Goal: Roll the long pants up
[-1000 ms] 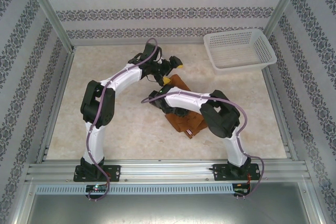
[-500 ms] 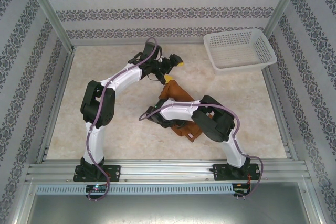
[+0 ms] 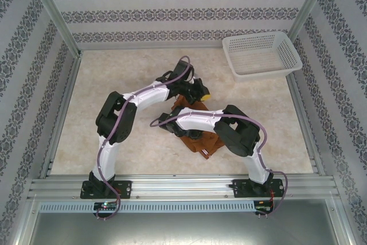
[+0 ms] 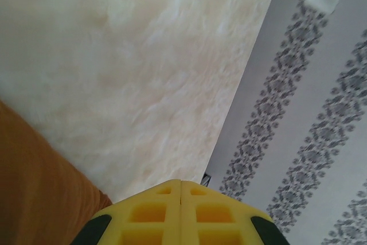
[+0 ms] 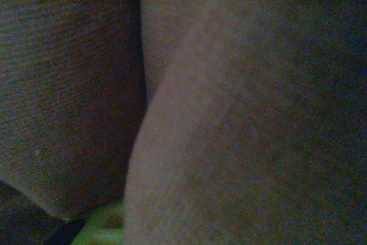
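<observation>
Pants point(image 3: 202, 143), rust-brown and bunched, lie beneath the arms; left gripper point(image 4: 181, 199) closed, right gripper point(image 5: 103, 225) unclear.

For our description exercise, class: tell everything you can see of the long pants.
The long pants are rust-brown, finely ribbed cloth, bunched into a compact heap, not spread out, lying on the pale table near its middle. The right arm crosses over them and hides their centre. The right wrist view shows dim folds pressed close.
</observation>
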